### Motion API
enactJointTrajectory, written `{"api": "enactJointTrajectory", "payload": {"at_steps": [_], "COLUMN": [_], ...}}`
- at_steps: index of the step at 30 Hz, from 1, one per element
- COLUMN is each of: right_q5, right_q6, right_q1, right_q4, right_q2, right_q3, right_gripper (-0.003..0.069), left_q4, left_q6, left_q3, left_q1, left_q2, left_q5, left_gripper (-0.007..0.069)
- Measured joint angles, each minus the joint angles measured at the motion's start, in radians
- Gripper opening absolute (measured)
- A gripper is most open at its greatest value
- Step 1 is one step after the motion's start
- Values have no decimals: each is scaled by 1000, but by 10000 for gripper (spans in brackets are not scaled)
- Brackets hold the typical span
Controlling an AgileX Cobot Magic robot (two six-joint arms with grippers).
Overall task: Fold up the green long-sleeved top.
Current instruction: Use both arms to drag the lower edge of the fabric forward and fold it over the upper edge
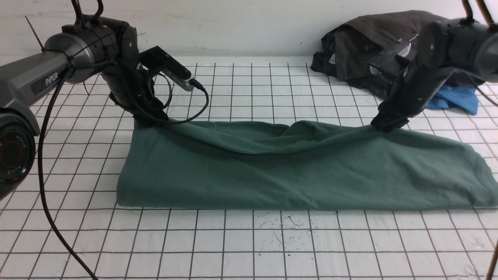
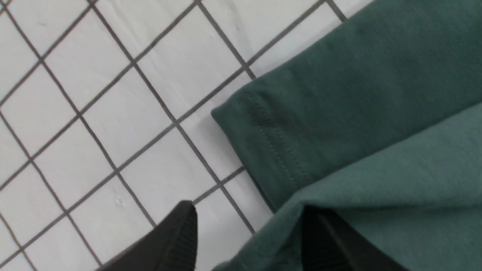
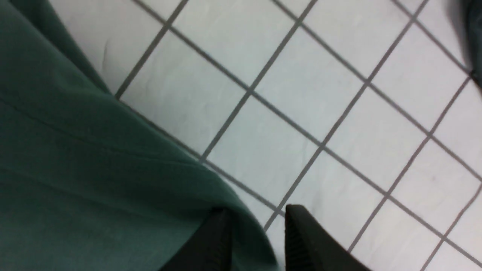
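Left gripper [image 2: 248,216] and right gripper [image 3: 257,212] stand unclenched; the green long-sleeved top [image 1: 295,171] lies loose at their tips, stretched between them. This lengthwise fold looks laid. The next move probably calls for a grasp at the top's far edge.

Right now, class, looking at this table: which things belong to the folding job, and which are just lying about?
Belong to the job:
- green long-sleeved top
- left gripper and right gripper, both open at the top's far edge

Just lying about:
- dark heap of clothes, far right corner
- blue garment, showing beside that heap
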Motion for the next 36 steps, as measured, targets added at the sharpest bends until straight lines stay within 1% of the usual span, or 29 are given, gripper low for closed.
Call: {"api": "enactJointTrajectory", "payload": {"at_steps": [2,3,5,8,11,12,13,14,15,16,17,18,19,20,21,22,24,25,27,31,33,36], "right_q5": [35,52,86,165,215,216,218,219,219,220,220,220,220,219,215,213,176,165,144,60,-8,-102], "right_q6": [33,37,38,22,-36,-46,-59,-105,-118,-143,-147,-164,-166,-169,-164,-164,-134,-123,-96,0,84,175], "right_q1": [0,1,3,30,83,87,106,153,175,207,207,247,256,289,299,301,313,313,313,307,295,274], "right_q4": [1,5,19,115,245,259,277,315,320,322,322,319,317,302,293,291,256,237,196,140,120,108], "right_q2": [-8,-14,-23,-49,-47,-46,-39,-19,-8,9,13,40,48,85,98,101,132,140,152,158,161,161], "right_q3": [-53,-71,-98,-148,-149,-146,-142,-130,-126,-119,-118,-114,-113,-113,-113,-113,-113,-113,-113,-114,-114,-114], "right_gripper": [287,297,309,304,238,232,208,148,120,87,80,38,28,0,-6,-8,-12,-13,-13,-13,-13,-13], "left_q4": [2,3,4,3,2,1,-1,-9,-14,-20,-19,-28,-30,-38,-42,-42,-49,-50,-51,-61,-70,-89], "left_q6": [-21,-24,-31,-58,-94,-96,-101,-103,-103,-103,-103,-102,-102,-99,-99,-99,-98,-98,-98,-97,-93,-76], "left_q3": [-35,-49,-77,-166,-238,-241,-252,-259,-261,-261,-261,-261,-261,-261,-261,-261,-261,-261,-261,-261,-261,-261], "left_q1": [0,0,1,1,1,1,1,1,1,1,1,1,1,1,1,1,1,1,1,1,1,1], "left_q2": [-11,-17,-28,-45,-50,-50,-50,-50,-50,-50,-50,-50,-50,-50,-50,-50,-50,-50,-50,-48,-47,-45], "left_q5": [30,45,69,132,189,193,204,233,246,259,261,279,280,293,293,293,294,294,294,294,294,294], "left_gripper": [372,373,374,374,367,364,356,323,299,270,270,219,206,145,118,112,40,22,1,-8,-8,-8]}}
